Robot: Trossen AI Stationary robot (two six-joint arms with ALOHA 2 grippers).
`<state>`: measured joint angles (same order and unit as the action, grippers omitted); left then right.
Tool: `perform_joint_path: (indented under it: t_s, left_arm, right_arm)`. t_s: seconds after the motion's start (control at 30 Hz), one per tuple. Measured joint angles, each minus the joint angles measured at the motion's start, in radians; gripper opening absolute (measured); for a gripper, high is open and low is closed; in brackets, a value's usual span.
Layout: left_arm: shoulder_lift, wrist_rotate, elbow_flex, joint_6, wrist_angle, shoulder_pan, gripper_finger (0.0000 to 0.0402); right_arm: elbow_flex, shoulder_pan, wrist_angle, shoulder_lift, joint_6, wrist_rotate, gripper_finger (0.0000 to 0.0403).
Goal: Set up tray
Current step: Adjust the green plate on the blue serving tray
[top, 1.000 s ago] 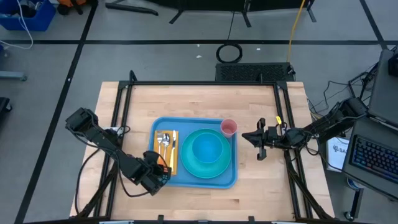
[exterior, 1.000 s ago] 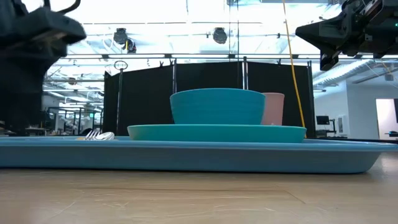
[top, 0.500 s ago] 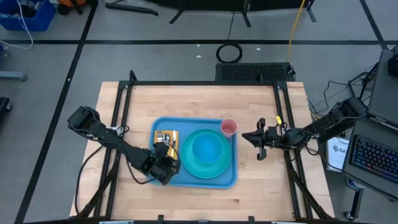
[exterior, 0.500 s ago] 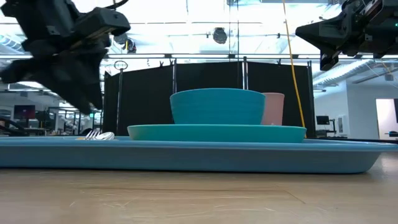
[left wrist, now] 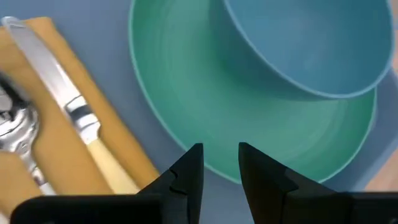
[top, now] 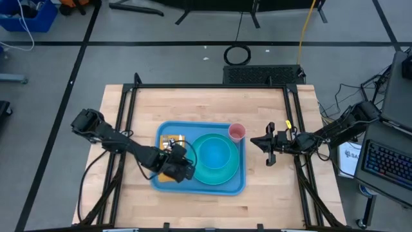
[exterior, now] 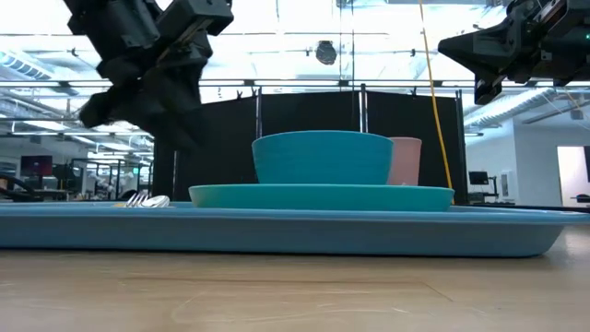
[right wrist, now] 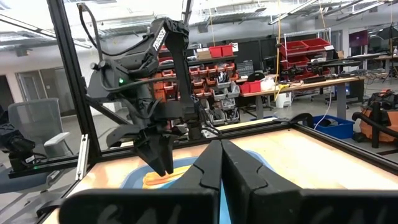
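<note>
Light-blue tray (top: 235, 184) sits mid-table on the wood, carrying a turquoise plate (top: 225, 173) with a bowl (top: 214, 153) on it, a pink cup (top: 237, 132) at the far right corner and cutlery on a yellow napkin (top: 175, 138) along its left side. I've got the left gripper (top: 179, 169) hovering over the tray by the plate's left rim, fingers (left wrist: 186, 174) narrowly apart and holding nothing. Right gripper (top: 266, 143) waits closed above the table, right of the tray.
</note>
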<state>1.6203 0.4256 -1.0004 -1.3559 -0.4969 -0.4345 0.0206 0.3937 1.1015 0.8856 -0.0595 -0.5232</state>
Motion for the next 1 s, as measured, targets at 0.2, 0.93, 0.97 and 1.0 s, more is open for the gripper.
perform_joint_path:
  t_s: [0.2,0.93,0.97,1.0]
  left_arm:
    - [0.023,-0.049,0.000,0.068,0.062,0.035,0.0091]
    - [0.129,-0.228,0.001,0.078,0.136,0.118,0.0003]
    - [0.137,-0.238,0.000,0.074,0.147,0.125,0.0003]
    - [0.144,-0.251,-0.001,0.072,0.151,0.128,0.0003]
  right_arm:
    - [0.000,0.000,0.000,0.000,0.000,0.000,0.0000]
    - [0.000,0.000,-0.018,0.000,0.000,0.000,0.0000]
    - [0.000,0.000,-0.025,0.000,0.000,0.000,0.0000]
    - [0.000,0.000,-0.026,0.000,0.000,0.000,0.0000]
